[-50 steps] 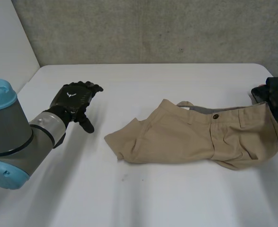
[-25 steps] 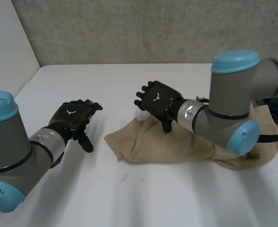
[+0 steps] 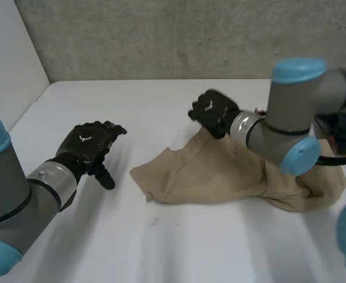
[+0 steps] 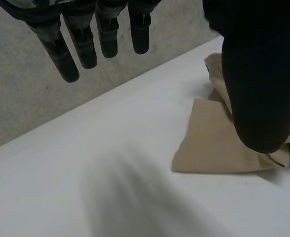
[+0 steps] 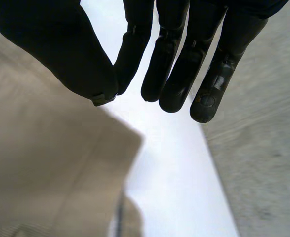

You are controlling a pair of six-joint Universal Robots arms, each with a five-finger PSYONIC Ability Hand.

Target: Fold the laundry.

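**Spotter:** Where's the laundry sitting?

**Me:** The khaki shorts (image 3: 208, 180) lie rumpled on the tabletop (image 3: 161, 247), right of centre in the head view. One leg end (image 3: 146, 174) points toward my left hand (image 3: 89, 143), and the other end runs under my right arm (image 3: 284, 118).

**Spotter:** And the hands?

**Me:** Left open, right closing, nothing held. The left hovers over bare tabletop, well apart from the shorts, with its fingers (image 4: 85, 44) straight. My right hand (image 3: 214, 111) hangs above the far edge of the shorts. In its wrist view the fingers (image 5: 177, 74) are curled, nearly closed, and reach past the cloth edge over bare white. The thumb (image 5: 61, 49) is close beside them, but nothing is pinched between.

**Spotter:** So what's the step?

**Me:** I judge it's the first grab, to spread the shorts flat before any fold. Nothing looks folded yet.

**Spotter:** How do you do it cleanly?

**Me:** I'd draw the right hand back so the fingertips land on cloth and not beyond it. Then I'd pinch one edge, not a bunch, because rumpled layers could lift together. The left hand should go to the leg end and take a corner. After that I'd pull the two apart gently, low over the tabletop. My right arm hides much of the shorts from the head camera, so I'd trust the wrist views for contact
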